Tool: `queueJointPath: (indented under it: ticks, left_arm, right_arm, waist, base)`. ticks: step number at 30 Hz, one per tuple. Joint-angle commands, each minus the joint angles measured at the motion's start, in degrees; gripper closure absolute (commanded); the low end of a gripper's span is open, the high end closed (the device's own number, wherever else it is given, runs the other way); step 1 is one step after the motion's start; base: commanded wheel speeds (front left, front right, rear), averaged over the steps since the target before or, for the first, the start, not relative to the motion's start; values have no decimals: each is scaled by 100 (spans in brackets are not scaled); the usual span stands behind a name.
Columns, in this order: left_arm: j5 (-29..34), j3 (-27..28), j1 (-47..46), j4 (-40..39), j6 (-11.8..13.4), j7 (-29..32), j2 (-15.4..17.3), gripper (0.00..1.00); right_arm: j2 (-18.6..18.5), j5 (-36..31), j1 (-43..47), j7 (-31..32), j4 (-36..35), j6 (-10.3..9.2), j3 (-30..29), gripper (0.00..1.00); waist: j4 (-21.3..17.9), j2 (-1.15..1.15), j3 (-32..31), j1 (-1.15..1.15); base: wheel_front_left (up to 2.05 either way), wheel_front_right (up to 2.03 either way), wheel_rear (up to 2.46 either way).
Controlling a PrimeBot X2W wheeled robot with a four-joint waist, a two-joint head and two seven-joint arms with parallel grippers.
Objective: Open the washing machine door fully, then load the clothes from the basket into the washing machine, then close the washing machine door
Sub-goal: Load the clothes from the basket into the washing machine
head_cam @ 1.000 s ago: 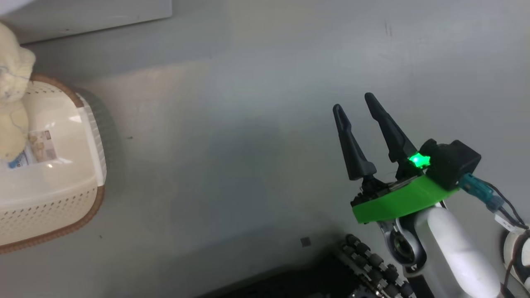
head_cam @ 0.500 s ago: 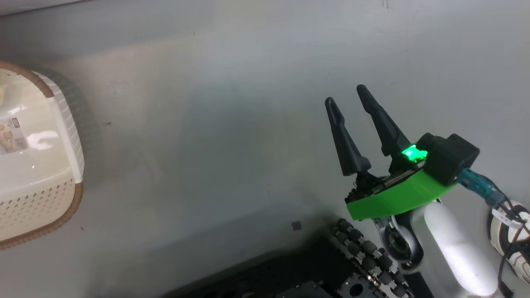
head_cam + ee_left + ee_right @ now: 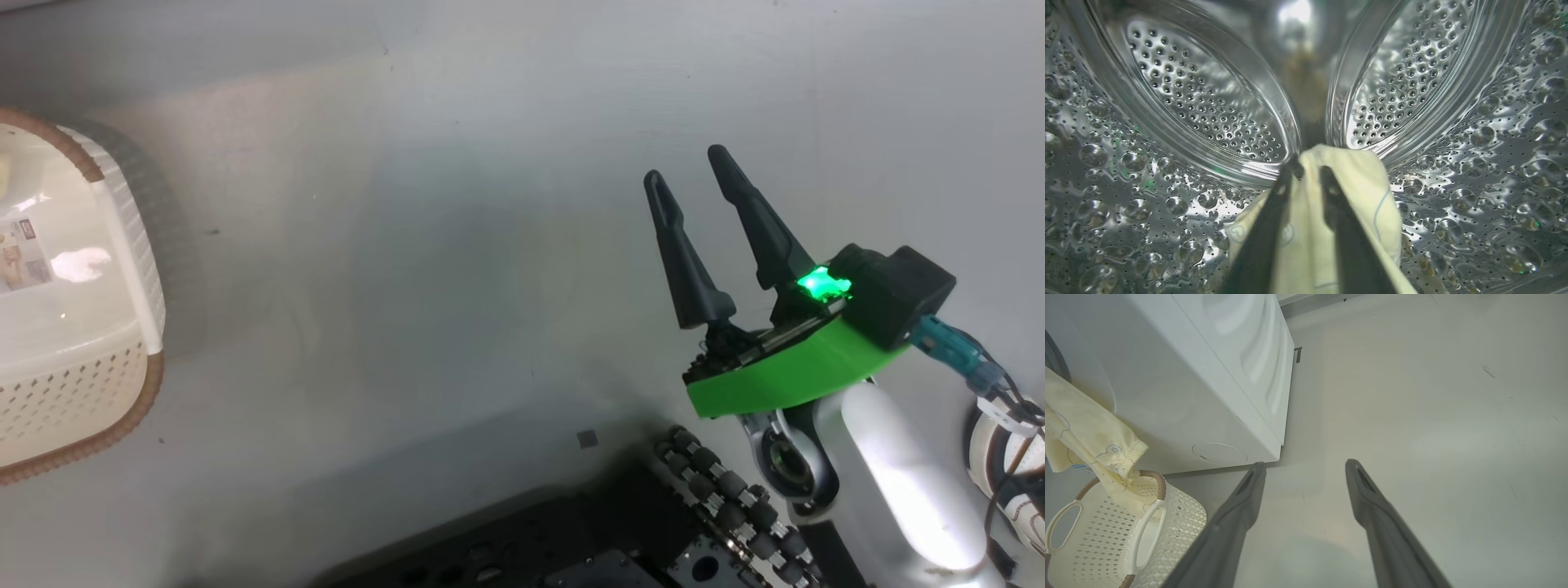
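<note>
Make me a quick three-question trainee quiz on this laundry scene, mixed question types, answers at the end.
1. True or false: the right hand is open and holds nothing.
2. Where is the left hand? A over bare floor; B inside the steel drum; C on a shelf.
3. Fill in: in the right wrist view, a cream-yellow garment dangles over the perforated ___.
Key: 1 true; 2 B; 3 basket.

Head cam high up, faces down on the floor (image 3: 457, 245), mid range. Left wrist cam sits inside the washing machine (image 3: 1208, 106), very near, facing its rear wall. Right wrist cam well above the floor, faces down at it aslant. Head and right wrist share basket (image 3: 65, 392) and floor.
</note>
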Motion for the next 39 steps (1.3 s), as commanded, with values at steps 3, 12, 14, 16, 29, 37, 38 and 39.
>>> queueJointPath:
  ticks: [3,12,14,16,29,37,38,39]
  left_arm:
    - [-97,25,-264,7,5,-51,214,0]
    - [-300,-372,-105,-226,5,-78,239,0]
    - [-303,-380,-8,-311,4,-79,240,0]
    - [-347,-335,164,-368,4,-79,203,0]
    - [-539,246,1902,-479,4,-80,-346,0]
    - [-544,929,3448,-951,4,-81,-707,0]
    - [-546,1036,3616,-990,4,-81,-768,0]
    - [-546,1036,3616,-990,4,-81,-768,0]
  right_arm:
    - [10,-13,106,-54,-143,1,-11,0]
    - [10,-102,91,-54,-120,1,-166,0]
    - [10,-156,82,-54,-100,1,-192,0]
    - [10,-216,73,-54,-76,1,-246,0]
    - [10,-558,148,-54,200,1,-568,0]
    - [10,-655,308,-54,496,1,-692,0]
    - [10,-654,337,-54,536,1,-712,0]
    - [10,-654,337,-54,536,1,-712,0]
  waist:
    - [38,0,-7,0]
    - [197,0,-165,0]
    - [237,0,-237,0]
    - [288,0,-338,0]
    - [841,0,-1335,0]
    - [1161,0,-2361,0]
    - [1209,0,-2500,0]
    - [1209,0,-2500,0]
  base:
    - [0,0,0]
    - [0,0,0]
    - [0,0,0]
    - [0,0,0]
    - [0,0,0]
    - [0,0,0]
    - [0,0,0]
    - [0,0,0]
